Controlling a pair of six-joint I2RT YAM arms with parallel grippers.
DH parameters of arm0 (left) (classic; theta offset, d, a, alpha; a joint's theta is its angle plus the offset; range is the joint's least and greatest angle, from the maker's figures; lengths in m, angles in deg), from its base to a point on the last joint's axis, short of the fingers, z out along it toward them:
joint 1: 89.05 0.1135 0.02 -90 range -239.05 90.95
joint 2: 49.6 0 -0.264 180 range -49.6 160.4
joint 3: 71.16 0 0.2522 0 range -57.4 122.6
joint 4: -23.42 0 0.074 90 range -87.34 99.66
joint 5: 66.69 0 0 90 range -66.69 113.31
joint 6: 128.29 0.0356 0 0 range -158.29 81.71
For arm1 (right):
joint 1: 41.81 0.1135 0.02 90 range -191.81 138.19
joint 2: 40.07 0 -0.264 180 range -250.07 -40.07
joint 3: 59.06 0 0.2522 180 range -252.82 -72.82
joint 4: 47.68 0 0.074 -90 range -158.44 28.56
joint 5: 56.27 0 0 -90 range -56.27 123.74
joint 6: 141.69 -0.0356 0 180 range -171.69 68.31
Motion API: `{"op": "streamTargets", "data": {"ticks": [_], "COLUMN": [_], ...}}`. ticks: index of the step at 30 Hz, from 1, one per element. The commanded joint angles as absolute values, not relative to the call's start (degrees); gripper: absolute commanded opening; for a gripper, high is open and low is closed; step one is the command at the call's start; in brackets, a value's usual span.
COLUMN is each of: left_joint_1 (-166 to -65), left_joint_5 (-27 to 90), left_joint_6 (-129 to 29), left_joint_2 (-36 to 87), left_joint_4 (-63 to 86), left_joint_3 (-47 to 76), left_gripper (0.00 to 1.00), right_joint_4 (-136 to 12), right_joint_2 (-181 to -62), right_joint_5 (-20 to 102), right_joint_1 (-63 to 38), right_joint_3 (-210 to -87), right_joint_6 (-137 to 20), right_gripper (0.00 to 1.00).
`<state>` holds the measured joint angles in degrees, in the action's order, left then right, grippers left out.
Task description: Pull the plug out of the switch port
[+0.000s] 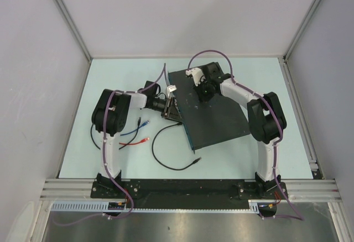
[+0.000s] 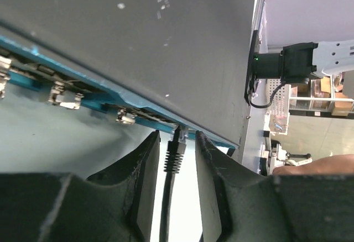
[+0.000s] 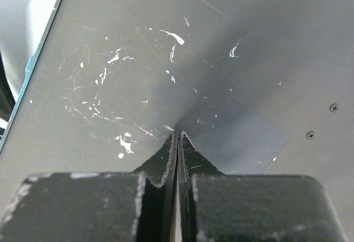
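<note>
- The worktop is a smooth, pale blue-green sheet, and it carries everything else.
- One switch lies flat at mid-worktop, turned at an angle. It is a wide black metal box with a matte top scuffed with pale scratches and specks. A bluish strip of sockets runs along its left long edge.
- There are two end effectors, both with dark, rough-faced fingers.
  - The right end effector has its fingers pressed together, with the tips resting on the switch's top.
  - The left end effector sits at the socket edge, fingers apart on either side of the plug.
- Four thin cables lie on the worktop left of the switch: two black, one blue and one red.
- One ribbed black plug sits in a socket near the strip's end.
</note>
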<state>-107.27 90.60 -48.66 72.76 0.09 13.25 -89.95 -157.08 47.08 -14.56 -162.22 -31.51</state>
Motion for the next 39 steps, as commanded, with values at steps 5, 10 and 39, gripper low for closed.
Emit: {"op": "streamTargets", "data": {"ticks": [5,10,39], "left_joint_1": [-108.21,-109.00,-109.71], "left_joint_5": [93.53,94.67,85.01], "left_joint_6": [-46.72,-45.85,-34.09], "left_joint_2": [73.88,74.32,76.52], "left_joint_4": [0.61,0.25,-15.21], "left_joint_3": [15.20,15.64,25.04], "left_gripper": [0.35,0.35,0.04], "right_joint_4": [-97.12,-97.03,-96.77], "right_joint_2": [-162.51,-162.24,-164.18], "right_joint_5": [46.57,46.57,46.04], "right_joint_1": [-14.03,-14.12,-13.60], "right_joint_3": [-159.21,-158.69,-160.27], "right_joint_6": [-31.83,-31.65,-31.74], "right_gripper": [0.00,0.00,0.00]}}
